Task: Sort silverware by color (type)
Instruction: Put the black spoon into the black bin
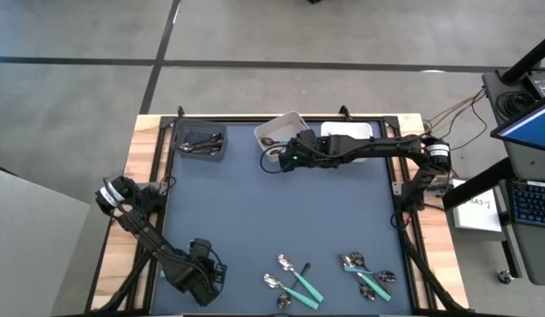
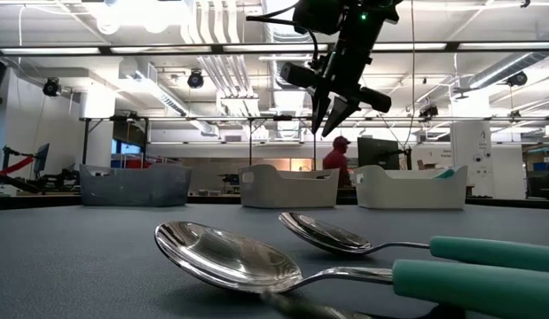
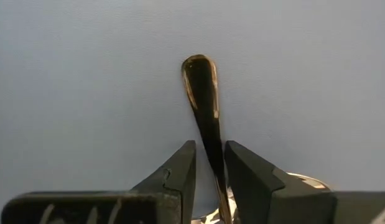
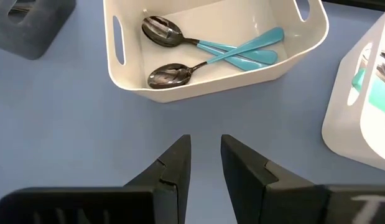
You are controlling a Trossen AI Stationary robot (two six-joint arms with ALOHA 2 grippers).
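Observation:
A utensil with a dark shiny handle [image 3: 201, 87] lies flat on the blue table, part of its metal head [image 3: 304, 180] showing beside the fingers. My left gripper [image 3: 209, 146] points straight down at the table's near left [image 1: 202, 275], its fingers standing narrowly apart on either side of that handle. My right gripper [image 4: 206, 140] hangs high over the far middle [image 1: 290, 158], narrowly open with nothing between its fingers, in front of a white bin [image 4: 198, 87]. In that bin lie three teal-handled spoons [image 4: 198, 43]. More teal-handled spoons [image 1: 294, 280] [image 1: 369, 275] lie near the front edge. My left gripper comes from above with one finger on each side of the dark handle [image 3: 212, 163], lying across it near the head end. I cannot tell whether the fingers touch it. The utensil lies on the table.
A dark grey bin [image 1: 202, 141] with dark utensils stands at the far left, and a second white bin [image 1: 347, 132] stands right of the first. The middle of the table is bare blue surface. A person shows in the room behind the table [image 2: 338, 164].

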